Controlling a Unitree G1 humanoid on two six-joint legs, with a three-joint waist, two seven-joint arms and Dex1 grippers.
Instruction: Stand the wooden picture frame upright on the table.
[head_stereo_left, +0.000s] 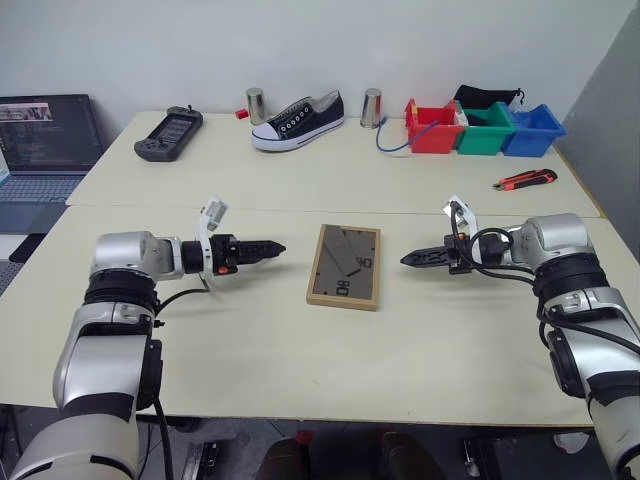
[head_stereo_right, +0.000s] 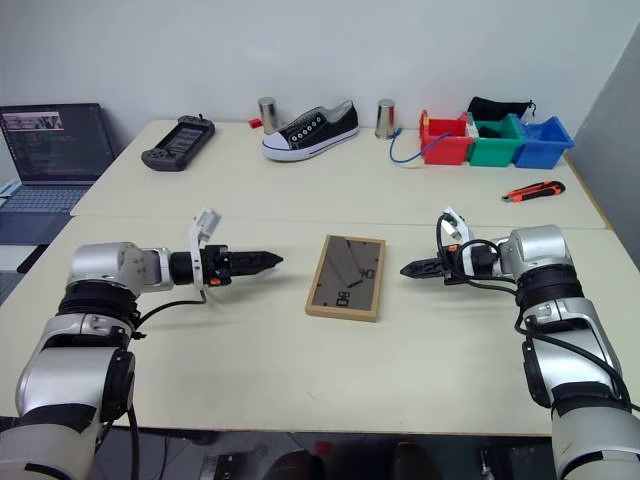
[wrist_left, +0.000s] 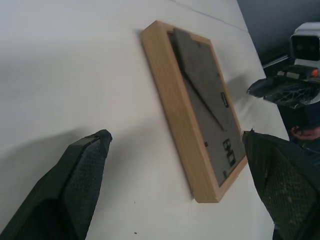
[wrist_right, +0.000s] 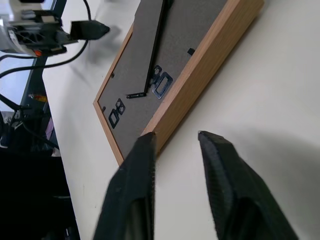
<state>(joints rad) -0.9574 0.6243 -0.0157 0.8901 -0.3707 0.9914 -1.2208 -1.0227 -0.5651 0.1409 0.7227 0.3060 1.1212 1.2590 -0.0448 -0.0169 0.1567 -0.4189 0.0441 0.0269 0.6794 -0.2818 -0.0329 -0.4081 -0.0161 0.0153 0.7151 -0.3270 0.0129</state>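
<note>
The wooden picture frame (head_stereo_left: 344, 266) lies flat on the table (head_stereo_left: 250, 340) with its dark back and folded stand facing up, in the middle between my arms. My left gripper (head_stereo_left: 275, 247) hovers just left of it, pointing at its left edge, with its fingers (wrist_left: 87, 160) spread wide and open around nothing. My right gripper (head_stereo_left: 408, 260) points at the frame's right edge from a short gap away. In the right wrist view its fingertips (wrist_right: 146, 142) stand close together by the frame's wooden rim (wrist_right: 200, 65), with nothing between them.
Along the far side of the table sit a handheld game console (head_stereo_left: 168, 133), a black sneaker (head_stereo_left: 298, 120), two metal cups (head_stereo_left: 256, 105), red, green and blue bins (head_stereo_left: 487, 128) and an orange utility knife (head_stereo_left: 523, 180). A laptop (head_stereo_left: 45, 140) stands off the left.
</note>
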